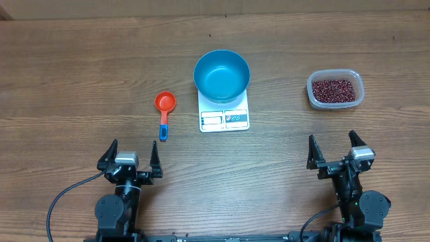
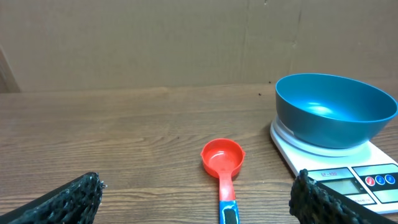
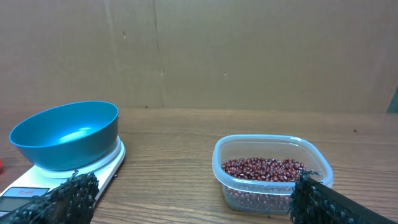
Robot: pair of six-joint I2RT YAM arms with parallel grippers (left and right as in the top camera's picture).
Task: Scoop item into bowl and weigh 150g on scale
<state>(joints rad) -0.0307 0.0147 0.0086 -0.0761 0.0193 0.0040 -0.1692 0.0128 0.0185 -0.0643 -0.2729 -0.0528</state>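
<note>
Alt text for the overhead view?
An empty blue bowl sits on a white scale, with a red scoop to its left and a tub of red beans to its right. The left gripper and right gripper are open and empty.

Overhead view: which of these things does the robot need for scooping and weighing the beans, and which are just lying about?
For the job:
beans in the clear tub
red scoop
blue bowl, standing on the white scale

Just lying about:
nothing
</note>
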